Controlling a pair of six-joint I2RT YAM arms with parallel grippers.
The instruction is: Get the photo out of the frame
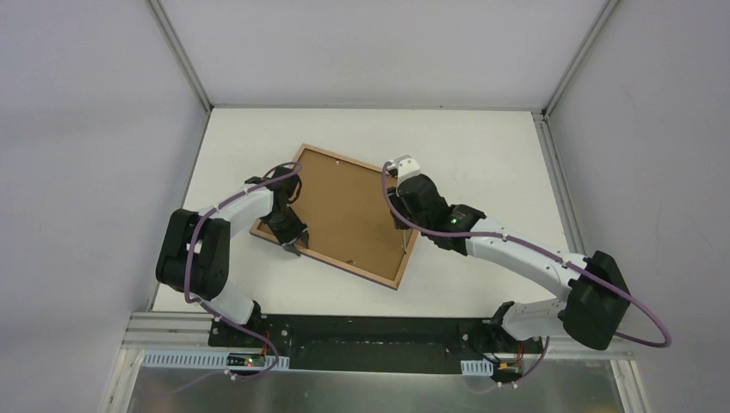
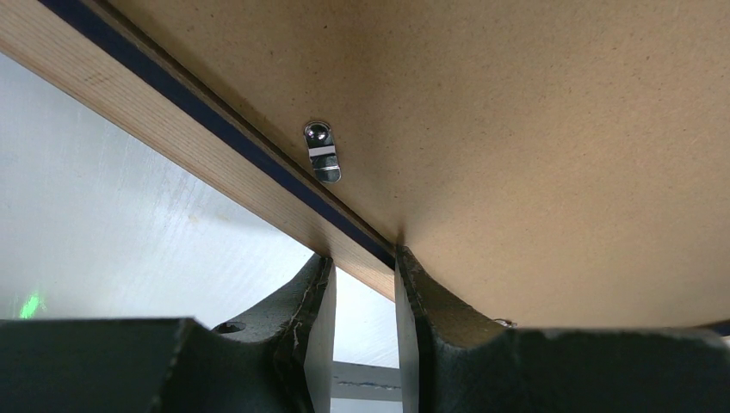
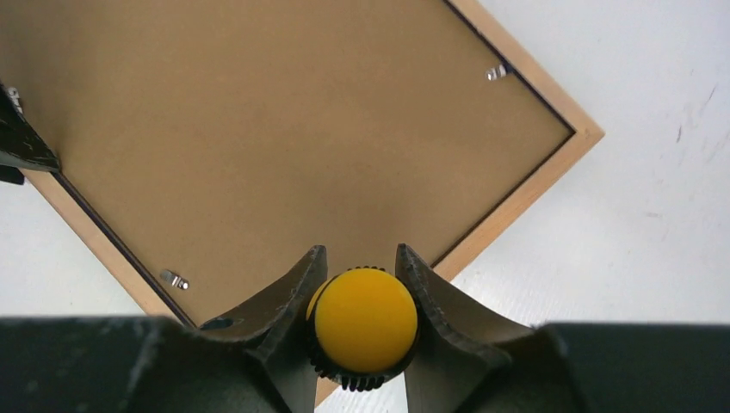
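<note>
Right now the frame [image 1: 353,269] lies back-up on the white table [image 1: 482,155], at the middle of the top view, turned diagonally so 1 corner points to the lower right. Its brown backing board [image 1: 344,206] faces the camera and fills the light wood rim.

My left gripper [image 2: 361,255] sits at the lower left edge of the frame in the top view. Seen from its own wrist camera, the 2 fingers are drawn in narrowly with the wood rim pinched between them: 1 finger is on the outer side of the rim, the other against the backing board. A thin dark-blue strip runs along the rim beside the board, and 1 small metal clip [image 2: 323,153] lies on the board just inside that strip, at upper centre. I cannot tell whether that edge is raised off the table.

My right gripper [image 3: 360,258] is over the right edge of the frame in the top view. Its jaws stand partly apart, clamped on a round yellow knob [image 3: 366,320] with a black ribbed collar, at bottom centre of the right wrist view. Beyond the knob lies the backing board, with 2 more clips, 1 at lower left [image 3: 175,279] and 1 at upper right [image 3: 497,72].
</note>
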